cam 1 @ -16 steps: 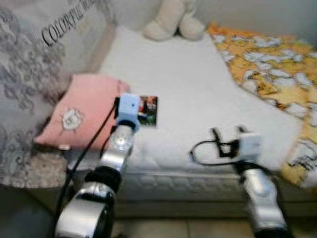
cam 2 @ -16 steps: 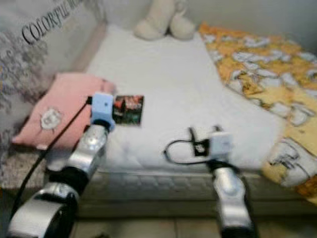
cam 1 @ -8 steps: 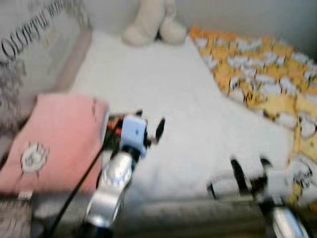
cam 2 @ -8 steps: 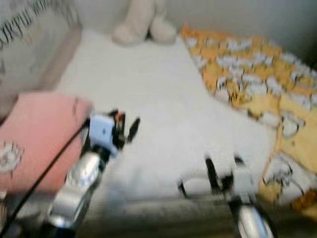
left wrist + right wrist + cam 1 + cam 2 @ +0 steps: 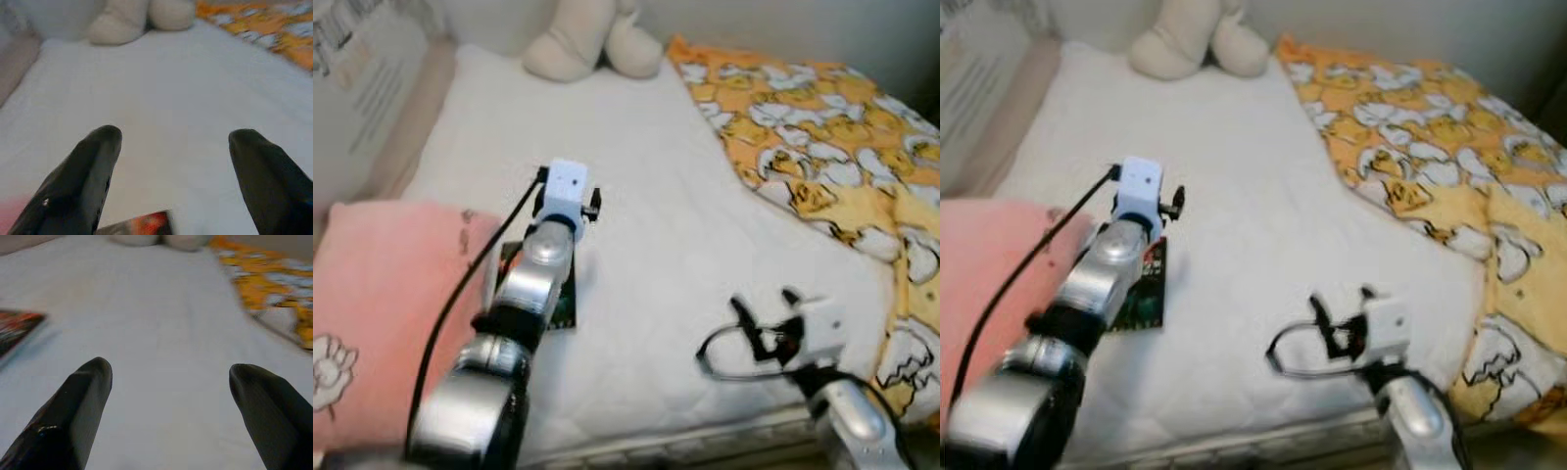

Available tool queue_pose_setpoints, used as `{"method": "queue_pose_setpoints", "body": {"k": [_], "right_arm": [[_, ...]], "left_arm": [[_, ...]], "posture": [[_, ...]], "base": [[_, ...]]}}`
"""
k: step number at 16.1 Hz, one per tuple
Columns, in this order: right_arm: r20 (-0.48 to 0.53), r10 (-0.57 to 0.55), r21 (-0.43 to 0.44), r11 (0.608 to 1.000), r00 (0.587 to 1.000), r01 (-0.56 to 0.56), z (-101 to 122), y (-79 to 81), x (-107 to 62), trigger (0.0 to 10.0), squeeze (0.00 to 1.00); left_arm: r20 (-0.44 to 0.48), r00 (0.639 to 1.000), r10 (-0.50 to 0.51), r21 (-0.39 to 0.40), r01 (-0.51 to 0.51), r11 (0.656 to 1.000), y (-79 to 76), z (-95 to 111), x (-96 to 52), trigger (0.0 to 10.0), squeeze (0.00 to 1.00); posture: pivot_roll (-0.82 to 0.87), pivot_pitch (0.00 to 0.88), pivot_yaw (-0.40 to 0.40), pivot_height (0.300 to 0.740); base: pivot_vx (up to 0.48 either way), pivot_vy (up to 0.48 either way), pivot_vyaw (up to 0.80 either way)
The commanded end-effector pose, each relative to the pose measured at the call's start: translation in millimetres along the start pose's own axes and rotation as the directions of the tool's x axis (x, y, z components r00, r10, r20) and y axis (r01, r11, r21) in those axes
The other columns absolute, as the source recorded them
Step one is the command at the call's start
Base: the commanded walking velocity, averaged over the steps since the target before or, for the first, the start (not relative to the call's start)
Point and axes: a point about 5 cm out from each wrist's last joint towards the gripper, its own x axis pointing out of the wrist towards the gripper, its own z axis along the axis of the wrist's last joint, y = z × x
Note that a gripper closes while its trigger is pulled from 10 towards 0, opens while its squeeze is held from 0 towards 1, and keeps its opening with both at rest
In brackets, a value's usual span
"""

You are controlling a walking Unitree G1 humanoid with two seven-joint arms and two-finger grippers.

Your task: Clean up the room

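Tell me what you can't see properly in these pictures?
- Book: the left arm covers most of it in the eye views; its cover is too blurred to read.
- Plush toy: its top is cut off by the picture's upper edge.
- Pink pillow: it runs past the left edge.

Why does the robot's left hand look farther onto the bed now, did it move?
Yes. The left gripper, open, has reached forward past the dark booklet on the white mattress; a second ago the booklet lay just ahead of it.

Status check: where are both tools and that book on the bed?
Left tool open, over the book. Right tool open, low over bare mattress. Pink pillow beside the book.
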Motion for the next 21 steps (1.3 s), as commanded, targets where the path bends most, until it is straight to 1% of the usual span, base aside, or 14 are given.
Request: {"method": "queue_pose_setpoints", "body": {"k": [1,3,4,6,7,8,9,10,11,13,15,18,19,21], "right_arm": [[0.019,0.043,-0.004,0.999,0.999,-0.043,7,8.1,-0.2,10.0,0.0],[-0.031,0.054,0.007,0.999,0.998,-0.054,1,15.6,-24.2,10.0,0.0],[-0.059,0.06,0.008,0.998,0.996,-0.06,-2,19.5,-36.6,10.0,0.0],[-0.105,0.066,0.009,0.998,0.992,-0.066,-5,25.7,-54.6,10.0,0.0],[-0.132,0.064,0.013,0.998,0.989,-0.063,-4,29.4,-68.2,10.0,0.0],[-0.158,0.055,0.012,0.998,0.986,-0.054,-3,30.9,-81.9,10.0,0.0],[-0.168,0.05,0.013,0.999,0.985,-0.049,-3,31.3,-86.8,10.0,0.0],[-0.188,0.039,0.009,0.999,0.981,-0.038,0,30.9,-97.8,10.0,0.0],[-0.2,0.025,0.011,1.0,0.98,-0.023,0,29.9,-103.5,10.0,0.0],[-0.218,0.019,0.014,1.0,0.976,-0.016,1,30.6,-109.6,10.0,0.0],[-0.238,0.03,0.018,0.999,0.971,-0.027,3,34.8,-114.7,10.0,0.0],[-0.246,0.034,0.02,0.999,0.969,-0.03,3,33.9,-113.8,10.0,0.0],[-0.255,0.049,0.027,0.999,0.966,-0.043,1,34.8,-111.2,10.0,0.0],[-0.262,0.062,0.027,0.998,0.963,-0.057,-1,35.8,-108.0,10.0,0.0]], "left_arm": [[-0.053,0.998,0.046,-0.003,-0.047,0.999,10.2,-16,-1.0,10.0,0.0],[-0.084,0.993,0.082,0.011,-0.081,0.997,10.9,-20,3.2,10.0,0.0],[-0.088,0.99,0.106,0.015,-0.105,0.994,11.9,-21,4.3,10.0,0.0],[-0.11,0.985,0.132,0.008,-0.132,0.991,13.6,-24,4.6,10.0,0.0],[-0.126,0.983,0.136,-0.006,-0.137,0.99,14.1,-28,4.1,10.0,0.0],[-0.142,0.983,0.113,-0.037,-0.119,0.992,11.2,-31,3.4,10.0,0.0],[-0.148,0.984,0.098,-0.051,-0.107,0.993,9.4,-32,3.1,10.0,0.0],[-0.153,0.985,0.075,-0.005,-0.076,0.997,3.8,-34,2.7,10.0,0.0],[-0.158,0.984,0.081,0.017,-0.08,0.997,3.1,-34,2.8,10.0,0.0],[-0.175,0.976,0.127,0.046,-0.121,0.992,9.0,-35,2.8,10.0,0.0],[-0.202,0.964,0.17,0.035,-0.167,0.985,18.7,-41,1.3,10.0,0.0],[-0.259,0.952,0.163,0.044,-0.157,0.987,18.6,-56,-4.1,10.0,0.0],[-0.307,0.937,0.165,0.048,-0.157,0.986,18.6,-67,-8.7,10.0,0.0],[-0.348,0.929,0.126,0.05,-0.115,0.992,16.0,-78,-13.1,10.0,0.0]], "posture": [[-0.09,0.0,-0.095,0.74],[-0.15,0.0,-0.106,0.74],[-0.18,0.022,-0.108,0.74],[-0.21,0.056,-0.114,0.74],[-0.24,0.084,-0.121,0.74],[-0.27,0.111,-0.127,0.74],[-0.28,0.116,-0.126,0.74],[-0.31,0.143,-0.128,0.74],[-0.32,0.155,-0.135,0.74],[-0.32,0.17,-0.144,0.74],[-0.32,0.176,-0.147,0.74],[-0.31,0.18,-0.151,0.74],[-0.29,0.179,-0.157,0.74],[-0.28,0.176,-0.157,0.74]], "base": [[0.0,0.0,0.0],[0.0,0.0,0.0],[0.0,0.0,0.0],[0.0,0.0,0.0],[0.0,0.0,0.0],[0.0,0.0,0.0],[0.0,0.0,0.0],[0.0,0.0,0.0],[0.0,0.0,0.0],[0.0,0.0,0.0],[0.0,0.0,0.0],[0.0,0.0,0.0],[0.0,0.0,0.0],[0.0,0.0,0.0]]}}
